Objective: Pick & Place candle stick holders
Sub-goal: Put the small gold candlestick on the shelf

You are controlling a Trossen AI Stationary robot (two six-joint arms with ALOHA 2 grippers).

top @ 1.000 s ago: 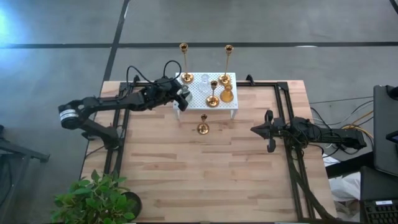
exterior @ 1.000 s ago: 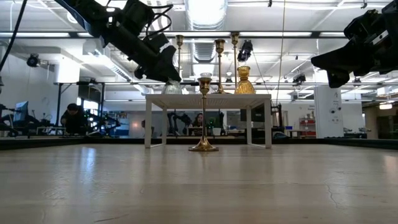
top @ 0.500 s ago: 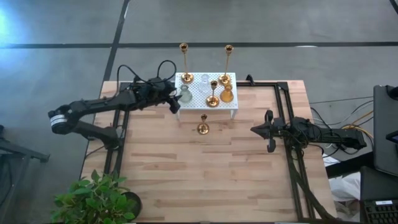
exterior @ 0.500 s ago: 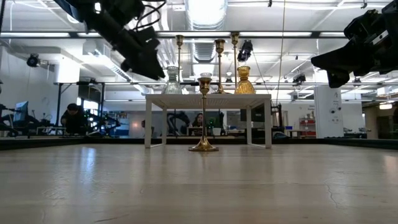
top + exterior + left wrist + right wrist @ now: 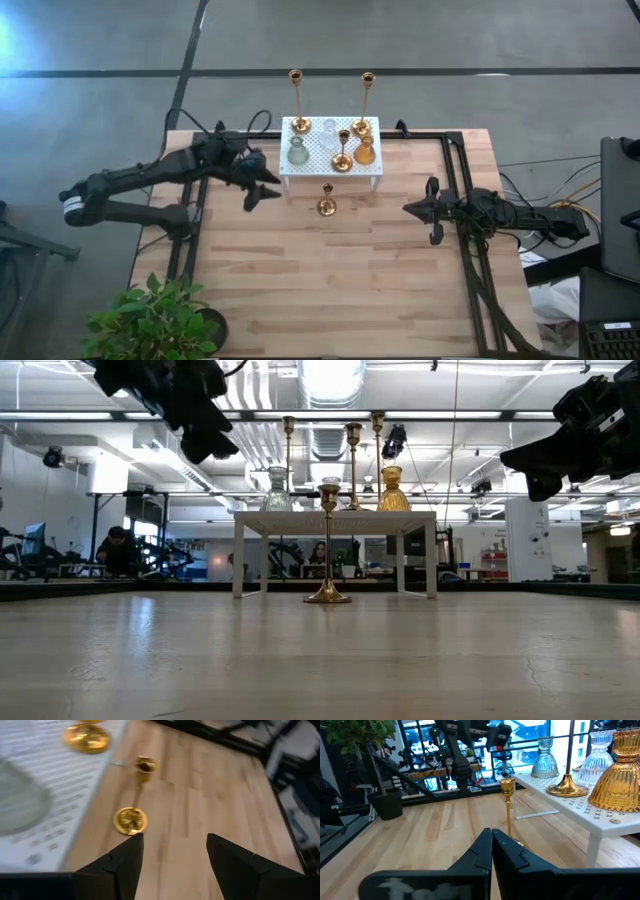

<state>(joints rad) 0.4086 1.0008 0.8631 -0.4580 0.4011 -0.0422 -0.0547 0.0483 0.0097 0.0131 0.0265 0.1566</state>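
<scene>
Left claw [image 5: 262,194] released, empty — right claw [image 5: 491,836] clenched; grey-green holder [image 5: 17,802] blurred, cut off.

My two arms are dark, slim and jointed; the left arm [image 5: 150,178] has a pale band at its elbow, with black cables looping above it.

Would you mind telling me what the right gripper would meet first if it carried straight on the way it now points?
Probably the short brass candle stick holder standing on the table before the white stand. The shut right gripper points almost at it, though depth is uncertain.
</scene>
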